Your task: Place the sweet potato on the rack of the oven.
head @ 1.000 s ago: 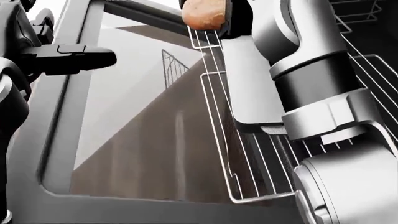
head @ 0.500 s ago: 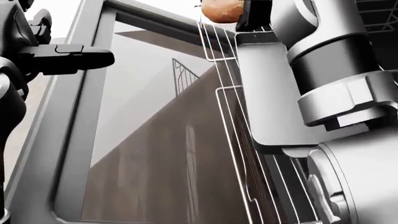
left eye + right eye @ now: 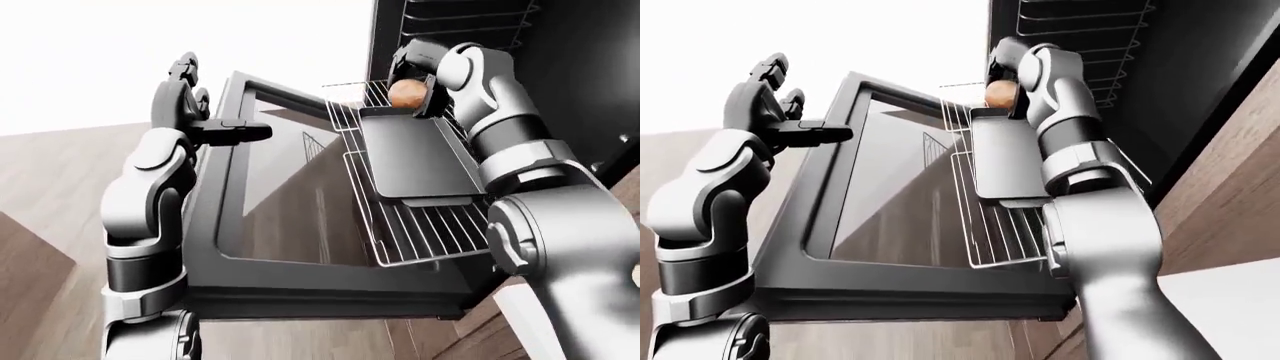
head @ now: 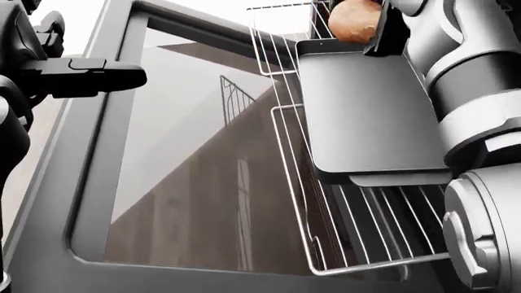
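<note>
The sweet potato (image 3: 407, 93), orange-brown and rounded, is held in my right hand (image 3: 412, 79) above the far end of a dark flat tray (image 3: 410, 156). That tray lies on the pulled-out wire oven rack (image 3: 420, 229). My right hand's fingers close round the potato. In the head view the potato (image 4: 354, 23) shows at the top edge, over the tray (image 4: 366, 116). My left hand (image 3: 185, 94) stands open above the top left corner of the lowered oven door (image 3: 290, 202).
The oven cavity (image 3: 480, 30) is dark, with wire rack guides on its wall at top right. The glass door (image 4: 187, 165) fills the left of the head view. Wooden floor (image 3: 50, 225) shows at the left; a wood cabinet panel (image 3: 1230, 180) at the right.
The head view has shifted, so the rack and tray now show more fully. My right hand with the sweet potato has moved right, over the far end of the tray.
</note>
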